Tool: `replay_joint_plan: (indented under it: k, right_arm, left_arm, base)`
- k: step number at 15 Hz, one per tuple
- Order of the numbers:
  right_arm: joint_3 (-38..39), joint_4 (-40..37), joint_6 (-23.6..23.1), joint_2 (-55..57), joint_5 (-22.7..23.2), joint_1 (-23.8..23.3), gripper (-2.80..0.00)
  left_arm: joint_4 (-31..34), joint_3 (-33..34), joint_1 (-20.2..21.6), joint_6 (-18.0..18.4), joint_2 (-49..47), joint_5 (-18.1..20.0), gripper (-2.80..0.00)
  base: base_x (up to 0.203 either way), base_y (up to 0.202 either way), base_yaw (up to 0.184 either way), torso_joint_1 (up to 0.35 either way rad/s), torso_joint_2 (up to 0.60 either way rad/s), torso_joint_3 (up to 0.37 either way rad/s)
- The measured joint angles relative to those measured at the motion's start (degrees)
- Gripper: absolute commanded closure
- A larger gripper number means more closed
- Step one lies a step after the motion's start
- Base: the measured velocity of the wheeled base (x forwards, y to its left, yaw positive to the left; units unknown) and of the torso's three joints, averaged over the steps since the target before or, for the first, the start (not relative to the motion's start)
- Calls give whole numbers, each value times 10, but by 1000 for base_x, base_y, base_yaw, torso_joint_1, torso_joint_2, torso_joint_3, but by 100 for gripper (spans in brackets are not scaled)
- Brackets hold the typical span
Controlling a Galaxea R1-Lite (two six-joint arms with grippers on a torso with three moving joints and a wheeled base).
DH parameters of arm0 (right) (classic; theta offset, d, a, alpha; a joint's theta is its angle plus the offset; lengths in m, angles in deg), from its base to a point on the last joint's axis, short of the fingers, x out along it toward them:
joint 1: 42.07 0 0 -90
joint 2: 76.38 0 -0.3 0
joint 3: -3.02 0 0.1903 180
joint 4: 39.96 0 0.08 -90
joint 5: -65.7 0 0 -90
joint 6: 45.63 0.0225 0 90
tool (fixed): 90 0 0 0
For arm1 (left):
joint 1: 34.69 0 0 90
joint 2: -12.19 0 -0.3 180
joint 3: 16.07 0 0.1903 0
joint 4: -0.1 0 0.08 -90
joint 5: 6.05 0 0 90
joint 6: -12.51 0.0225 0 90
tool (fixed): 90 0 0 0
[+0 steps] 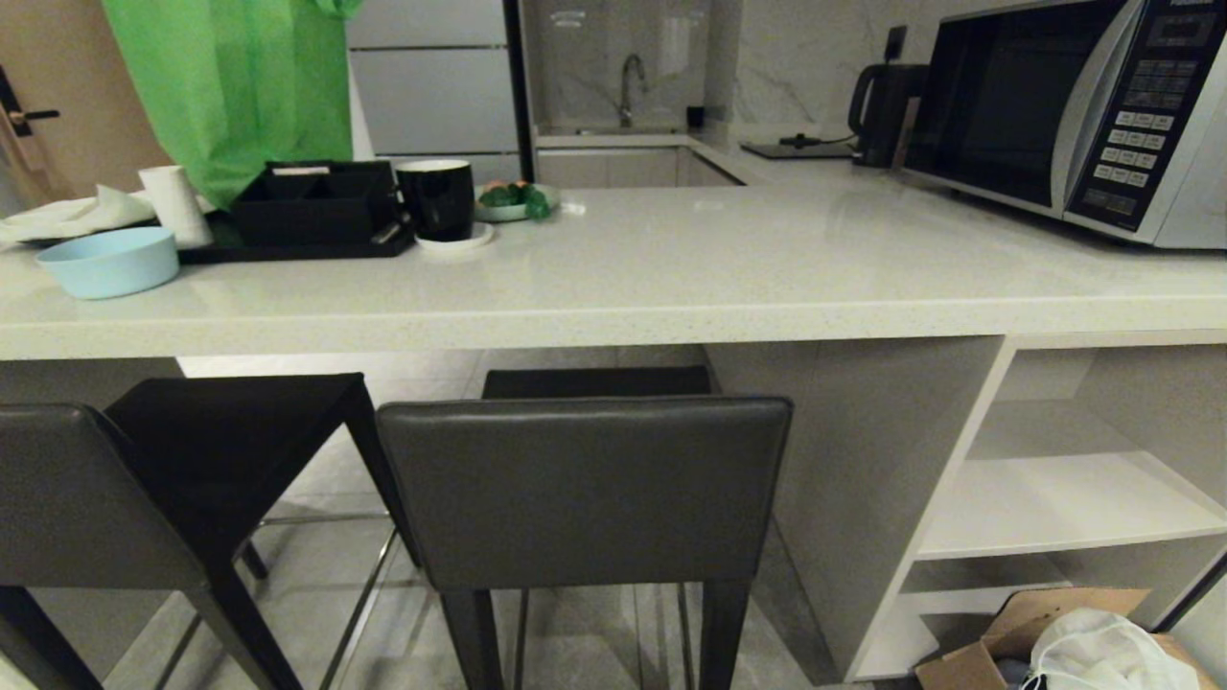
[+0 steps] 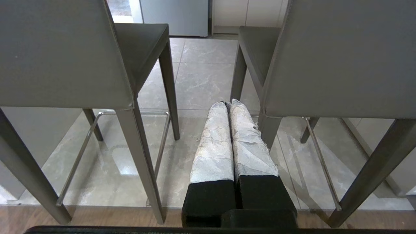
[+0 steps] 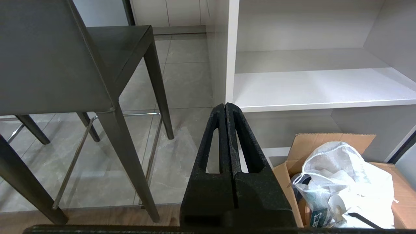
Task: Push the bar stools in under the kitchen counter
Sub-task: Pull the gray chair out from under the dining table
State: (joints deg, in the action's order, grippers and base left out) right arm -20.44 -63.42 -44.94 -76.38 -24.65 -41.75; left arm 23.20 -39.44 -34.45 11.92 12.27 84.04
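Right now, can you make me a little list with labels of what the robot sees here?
stools: two; right stool straight ahead, left stool turned at an angle
stool seats: only partly under the counter, backrests out
on counter: microwave, black mug, blue bowl, black tray
shelves: white, open
floor: cardboard box with a white bag
left gripper: shut, empty, between the stools
right gripper: shut, empty, beside the right stool

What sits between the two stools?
Only bare grey floor tile separates the left stool from the right stool; the left wrist view shows the shut left gripper pointing into that gap.
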Motion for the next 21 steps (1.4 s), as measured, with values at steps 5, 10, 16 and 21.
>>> replay_joint_plan:
  k: [5, 10, 16, 21]
  right_arm:
    - [0, 0, 0, 0, 0, 0, 0]
    - [0, 1, 0, 0, 0, 0, 0]
    - [0, 1, 0, 0, 0, 0, 0]
    - [0, 1, 0, 0, 0, 1, 0]
  left_arm:
    - [0, 0, 0, 0, 0, 0, 0]
    - [0, 0, 0, 0, 0, 0, 0]
    - [0, 0, -1, 0, 0, 0, 0]
    - [0, 0, -1, 0, 0, 0, 0]
  base:
    - [0, 0, 0, 0, 0, 0]
    - [0, 0, 0, 0, 0, 0]
    - [0, 140, -1, 3, 1, 1]
    - [0, 197, -2, 4, 2, 0]
